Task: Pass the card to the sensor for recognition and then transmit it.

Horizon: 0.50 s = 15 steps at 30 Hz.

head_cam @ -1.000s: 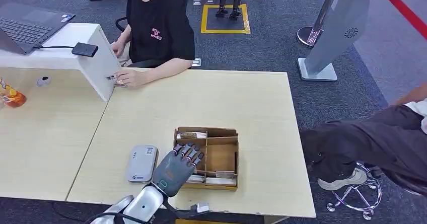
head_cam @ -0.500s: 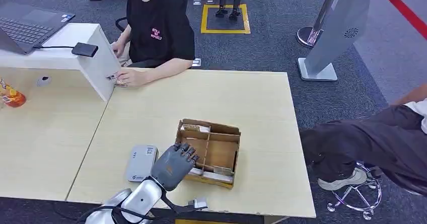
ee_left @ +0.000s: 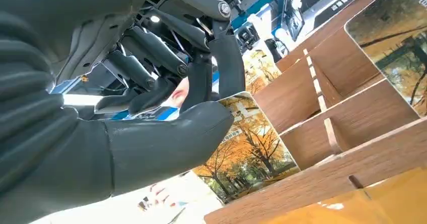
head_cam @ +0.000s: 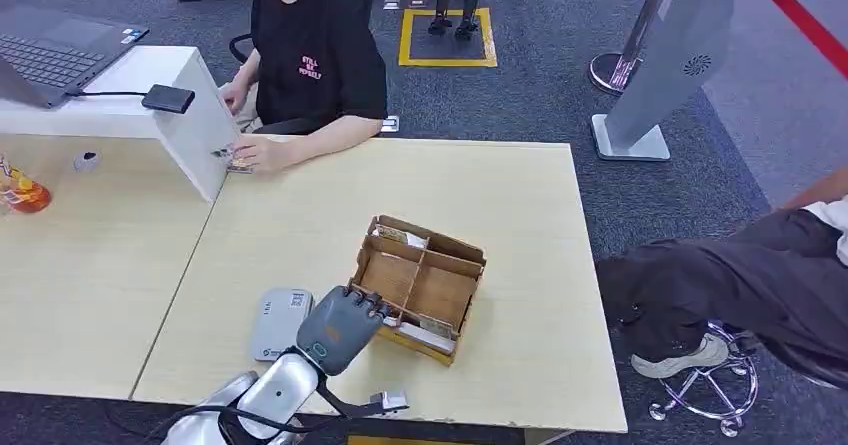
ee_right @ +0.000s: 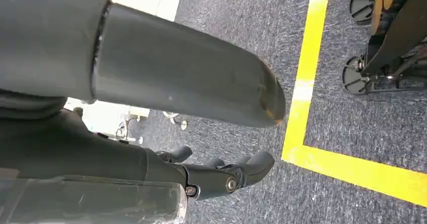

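Pale table (head_cam: 300,225): left hand (head_cam: 340,327) pinches card (ee_left: 246,148) at box (head_cam: 425,287), seven o'clock corner. Pickup step; next, lift toward reader (head_cam: 280,323).

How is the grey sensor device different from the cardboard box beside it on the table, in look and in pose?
The grey sensor device is flat, closed and smooth with rounded corners; the cardboard box is brown, open-topped and split into compartments that hold cards. The sensor device lies nearly square to the near table edge; the box sits turned at an angle. The left hand is at the box's near corner, not on the sensor. Both rest on the same pale table.
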Available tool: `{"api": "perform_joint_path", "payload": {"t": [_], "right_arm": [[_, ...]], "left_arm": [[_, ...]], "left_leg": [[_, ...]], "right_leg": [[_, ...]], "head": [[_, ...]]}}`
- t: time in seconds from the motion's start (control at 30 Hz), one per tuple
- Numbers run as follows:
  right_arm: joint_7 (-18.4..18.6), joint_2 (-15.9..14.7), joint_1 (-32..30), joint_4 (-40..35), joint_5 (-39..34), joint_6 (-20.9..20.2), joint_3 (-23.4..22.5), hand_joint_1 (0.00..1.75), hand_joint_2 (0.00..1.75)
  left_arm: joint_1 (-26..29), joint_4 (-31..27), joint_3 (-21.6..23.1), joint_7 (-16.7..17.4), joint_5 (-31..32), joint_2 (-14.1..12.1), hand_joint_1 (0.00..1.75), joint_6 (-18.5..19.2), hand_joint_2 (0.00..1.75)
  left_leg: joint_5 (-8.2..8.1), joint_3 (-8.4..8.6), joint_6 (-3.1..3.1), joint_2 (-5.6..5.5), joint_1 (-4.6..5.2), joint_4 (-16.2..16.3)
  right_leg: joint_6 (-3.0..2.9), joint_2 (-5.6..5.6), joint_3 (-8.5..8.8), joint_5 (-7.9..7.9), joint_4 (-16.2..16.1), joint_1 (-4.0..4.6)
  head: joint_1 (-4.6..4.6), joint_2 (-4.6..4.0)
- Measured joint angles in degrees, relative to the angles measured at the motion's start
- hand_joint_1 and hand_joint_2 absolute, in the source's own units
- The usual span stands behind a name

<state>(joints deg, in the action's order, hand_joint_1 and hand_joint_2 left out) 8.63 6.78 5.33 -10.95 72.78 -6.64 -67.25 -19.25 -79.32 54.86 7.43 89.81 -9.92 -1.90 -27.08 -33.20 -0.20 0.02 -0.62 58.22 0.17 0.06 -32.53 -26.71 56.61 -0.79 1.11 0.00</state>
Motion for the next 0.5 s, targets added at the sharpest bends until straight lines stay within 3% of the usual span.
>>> {"api": "perform_joint_path", "payload": {"t": [0.3,0.5], "right_arm": [[0.0,0.0,0.0,0.0,-0.2,0.2,0.0,0.0,0.0],[0.0,0.0,0.0,0.0,-0.3,0.3,0.0,0.0,0.0]], "left_arm": [[0.0,-0.4,-1.1,-0.1,0.0,0.0,1.75,-0.5,1.75],[-0.7,-4.6,-3.2,1.5,0.0,0.0,1.75,-0.7,1.75]], "left_leg": [[0.0,0.0,0.0,0.0,0.0,0.0],[0.01,0.0,0.0,0.0,0.0,0.0]], "right_leg": [[0.0,0.0,0.0,0.01,0.0,0.0],[0.0,0.0,0.0,0.01,0.0,0.0]], "head": [[0.0,0.0],[0.0,0.0]]}}
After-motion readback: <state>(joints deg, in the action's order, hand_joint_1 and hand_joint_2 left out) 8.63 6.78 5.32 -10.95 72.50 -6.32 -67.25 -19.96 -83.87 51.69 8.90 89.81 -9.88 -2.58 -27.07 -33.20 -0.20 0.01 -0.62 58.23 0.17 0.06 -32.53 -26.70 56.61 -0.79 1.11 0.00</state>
